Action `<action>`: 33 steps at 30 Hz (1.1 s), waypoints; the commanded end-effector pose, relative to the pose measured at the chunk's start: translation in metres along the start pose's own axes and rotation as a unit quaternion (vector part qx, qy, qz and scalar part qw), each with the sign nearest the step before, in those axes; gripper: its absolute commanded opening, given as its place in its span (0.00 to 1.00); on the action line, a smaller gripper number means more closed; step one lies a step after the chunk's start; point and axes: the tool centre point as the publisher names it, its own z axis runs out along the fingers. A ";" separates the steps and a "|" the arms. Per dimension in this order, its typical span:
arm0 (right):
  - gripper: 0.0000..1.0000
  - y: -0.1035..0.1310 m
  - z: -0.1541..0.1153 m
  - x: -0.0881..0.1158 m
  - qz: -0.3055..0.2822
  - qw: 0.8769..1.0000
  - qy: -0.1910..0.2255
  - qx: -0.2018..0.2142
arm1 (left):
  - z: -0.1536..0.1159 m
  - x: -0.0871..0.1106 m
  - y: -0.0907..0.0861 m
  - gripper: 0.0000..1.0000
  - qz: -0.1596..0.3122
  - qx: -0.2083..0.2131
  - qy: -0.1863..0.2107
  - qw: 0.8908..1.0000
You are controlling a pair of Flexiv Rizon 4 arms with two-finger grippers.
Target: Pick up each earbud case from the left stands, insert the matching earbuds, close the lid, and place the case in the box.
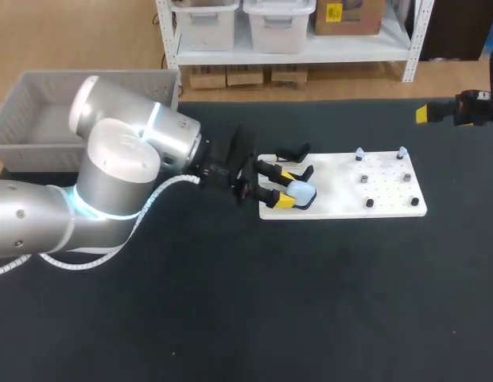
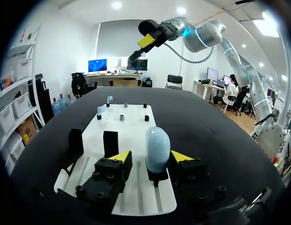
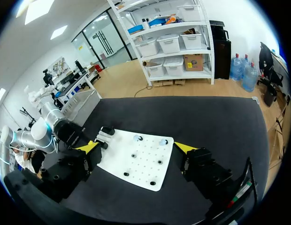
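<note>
A pale blue earbud case (image 2: 157, 146) stands upright on a black stand at the near end of the white board (image 2: 131, 123). My left gripper (image 2: 151, 155) straddles it. One yellow tip lies against the case, and a narrow gap shows at the other. In the head view the same case (image 1: 301, 192) sits between the left gripper's (image 1: 287, 188) tips. Two pale earbuds (image 1: 359, 153) stand on pegs at the board's far end. My right gripper (image 3: 137, 147) hangs wide open and holds nothing. It is high off the table's far right corner (image 1: 422, 114).
A grey box (image 1: 40, 119) sits at the table's back left. Two bare black stands (image 2: 110, 140) rise beside the case. Small dark pegs (image 1: 370, 204) dot the board's right half. Black tabletop (image 1: 310, 302) spreads in front of the board.
</note>
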 end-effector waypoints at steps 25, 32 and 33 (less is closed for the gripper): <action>1.00 0.000 0.000 0.000 0.000 1.000 0.000 0.000 | 0.004 -0.002 -0.010 0.46 0.001 -0.025 -0.003 1.000; 1.00 0.000 0.000 0.000 0.000 1.000 0.000 0.000 | 0.006 -0.002 -0.009 0.37 0.002 -0.023 -0.003 1.000; 1.00 0.000 0.000 0.000 0.000 1.000 0.000 0.000 | 0.006 -0.002 -0.009 0.33 0.002 -0.022 -0.003 1.000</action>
